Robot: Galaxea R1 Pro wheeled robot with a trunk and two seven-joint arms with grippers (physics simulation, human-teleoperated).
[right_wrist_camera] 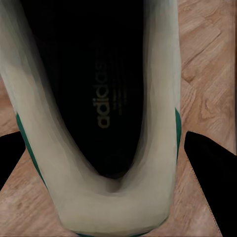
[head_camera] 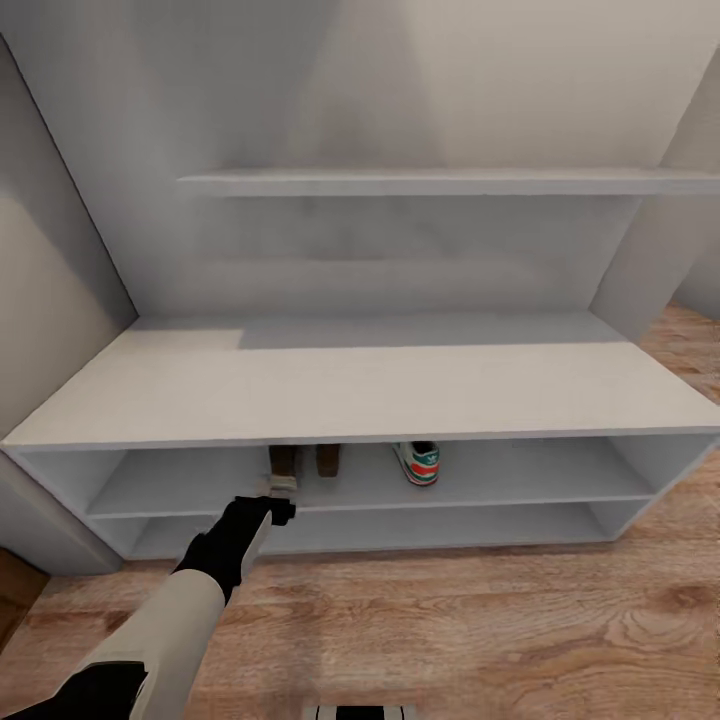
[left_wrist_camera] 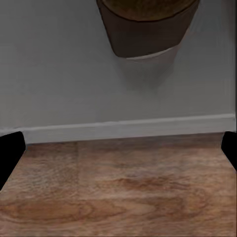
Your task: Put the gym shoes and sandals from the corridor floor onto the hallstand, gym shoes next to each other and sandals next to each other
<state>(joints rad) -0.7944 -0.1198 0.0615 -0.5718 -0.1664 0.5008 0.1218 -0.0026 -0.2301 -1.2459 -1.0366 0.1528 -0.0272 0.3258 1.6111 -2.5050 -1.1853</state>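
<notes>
On the upper shelf of the hallstand (head_camera: pixel 360 390), two sandals (head_camera: pixel 283 465) and one gym shoe (head_camera: pixel 418 463) are seen, the left gripper (head_camera: pixel 283 490) is held wide open before a sandal, and the second gym shoe (right_wrist_camera: pixel 98 118) is seen between the right gripper's (right_wrist_camera: pixel 111 163) spread fingers, though contact cannot be told.

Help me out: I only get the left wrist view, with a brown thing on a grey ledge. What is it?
Observer: A sandal on the hallstand's upper shelf slot. The head view shows the second sandal right beside it.
Operator: Any sneakers there?
Observer: One gym shoe stands on that same shelf, to the right of the sandals.
Operator: And its partner?
Observer: The right wrist view shows the other gym shoe between the fingers of the right claw, with the corridor floor behind it.
</notes>
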